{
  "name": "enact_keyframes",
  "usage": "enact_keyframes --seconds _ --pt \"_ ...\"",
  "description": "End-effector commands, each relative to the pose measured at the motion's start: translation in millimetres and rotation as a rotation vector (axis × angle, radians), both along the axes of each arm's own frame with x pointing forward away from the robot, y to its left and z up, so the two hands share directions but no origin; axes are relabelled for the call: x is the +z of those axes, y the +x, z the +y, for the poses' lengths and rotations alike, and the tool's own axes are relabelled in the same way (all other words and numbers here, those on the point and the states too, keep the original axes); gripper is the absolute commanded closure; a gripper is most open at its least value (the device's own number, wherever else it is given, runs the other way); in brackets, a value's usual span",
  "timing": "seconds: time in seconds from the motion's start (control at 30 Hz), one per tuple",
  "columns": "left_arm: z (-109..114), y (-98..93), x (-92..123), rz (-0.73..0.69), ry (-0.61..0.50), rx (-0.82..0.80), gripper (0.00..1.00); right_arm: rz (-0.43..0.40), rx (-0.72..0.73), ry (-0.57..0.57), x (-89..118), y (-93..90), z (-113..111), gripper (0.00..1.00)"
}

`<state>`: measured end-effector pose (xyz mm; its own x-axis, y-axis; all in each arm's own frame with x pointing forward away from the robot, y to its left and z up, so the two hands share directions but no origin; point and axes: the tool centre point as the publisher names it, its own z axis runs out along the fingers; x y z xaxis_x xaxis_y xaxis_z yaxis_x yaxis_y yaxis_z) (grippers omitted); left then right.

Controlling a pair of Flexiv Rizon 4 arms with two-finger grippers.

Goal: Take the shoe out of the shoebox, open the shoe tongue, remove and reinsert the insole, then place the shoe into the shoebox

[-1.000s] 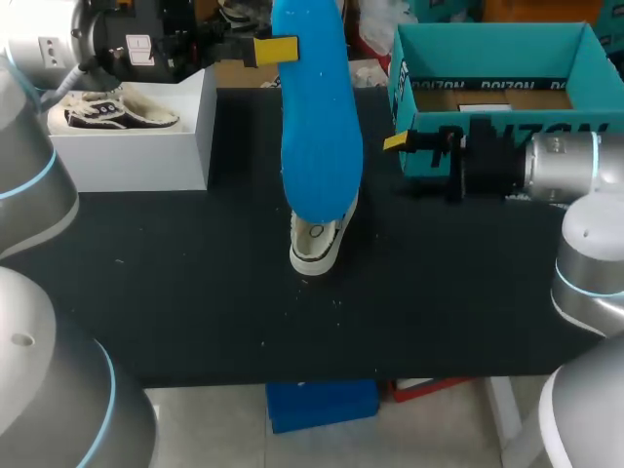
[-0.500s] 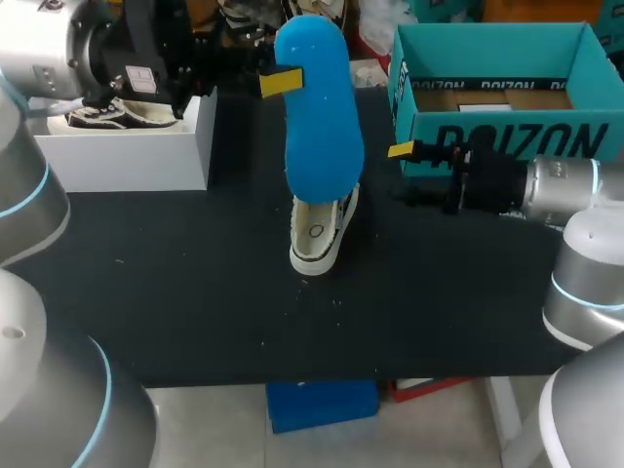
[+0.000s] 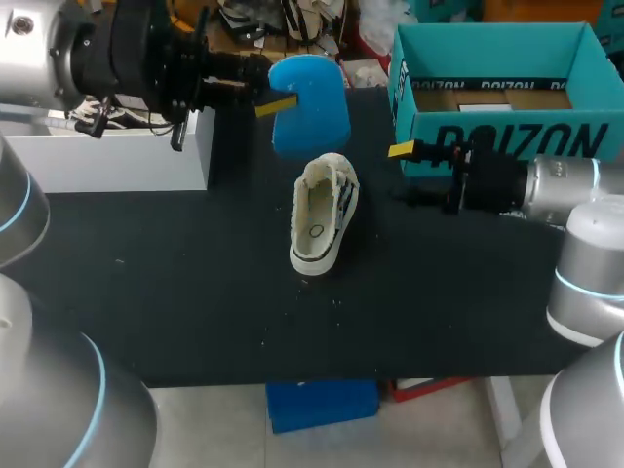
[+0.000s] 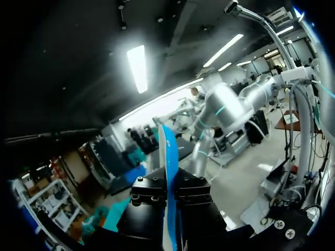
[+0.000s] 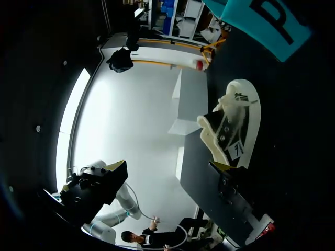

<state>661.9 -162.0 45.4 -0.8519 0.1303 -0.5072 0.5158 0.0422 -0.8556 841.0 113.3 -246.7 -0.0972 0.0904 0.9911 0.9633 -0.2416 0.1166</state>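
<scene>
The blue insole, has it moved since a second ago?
Yes. The blue insole has drawn back from over the shoe, toward the table's far edge, in the left hand.

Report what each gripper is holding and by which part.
The left gripper is shut on the blue insole, pinching it at one edge, clear of the shoe. The right gripper is open and holds nothing.

We note: insole (image 3: 310, 97) matt blue foam; shoe (image 3: 322, 210) cream cloth, smooth rubber rim; counter (image 3: 195, 283) matt black; shoebox (image 3: 507, 136) smooth teal card; arm shells (image 3: 585, 263) glossy grey.
</scene>
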Motion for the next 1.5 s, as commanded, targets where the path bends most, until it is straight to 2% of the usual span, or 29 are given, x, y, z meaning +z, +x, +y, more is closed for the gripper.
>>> enact_keyframes --seconds 0.03,0.07,0.13,0.17,0.2,0.23,0.3,0.37,0.4,0.47,0.53,1.07,1.23,1.33,1.5 --pt "1 -15.0 1 -0.162 -0.015 0.004 1.00 0.000 -0.003 -0.001 -1 -0.1 1 0.00" --pt "2 -25.2 -6 -0.344 0.090 -0.014 1.00 0.000 -0.003 -0.001 -1 -0.1 1 0.00" --pt "9 -45.6 -26 -0.352 -0.034 -0.043 1.00 0.000 -0.003 -0.001 -1 -0.1 1 0.00" --pt "13 -52.8 -39 -0.478 0.047 -0.048 1.00 0.000 -0.003 -0.001 -1 -0.1 1 0.00" --pt "17 -61.0 -54 -0.553 0.076 -0.076 1.00 0.000 -0.003 -0.001 -1 -0.1 1 0.00" --pt "22 -69.3 -66 -0.515 -0.005 -0.096 1.00 0.000 -0.003 -0.001 -1 -0.1 1 0.00" --pt "33 -82.8 -89 -0.630 0.038 -0.107 1.00 0.000 -0.003 -0.001 -1 -0.1 1 0.00" --pt "40 -95.8 -108 -0.633 -0.028 -0.119 1.00 0.000 -0.003 -0.001 -1 -0.1 1 0.00" --pt "43 -100.8 -117 -0.709 0.003 -0.138 1.00 0.000 -0.003 -0.001 -1 -0.1 1 0.00" --pt "47 -111.1 -131 -0.773 -0.030 -0.179 1.00 0.000 -0.003 -0.001 -1 -0.1 1 0.00" --pt "52 -122.3 -146 -0.873 0.020 -0.199 1.00 0.000 -0.003 -0.001 -1 -0.1 1 0.00" --pt "52 -122.3 -146 -0.873 0.020 -0.199 1.00 0.000 -0.003 -0.001 -1 -0.1 1 0.00" --pt "54 -134.2 -179 -1.006 0.088 -0.247 1.00 0.000 -0.003 -0.001 -1 -0.1 1 0.00" --pt "55 -134.4 -200 -1.105 0.062 -0.230 1.00 0.000 -0.003 -0.001 -1 -0.1 1 0.00" --pt "57 -128.6 -216 -1.187 -0.067 -0.152 1.00 0.000 -0.003 -0.001 -1 -0.1 1 0.00"
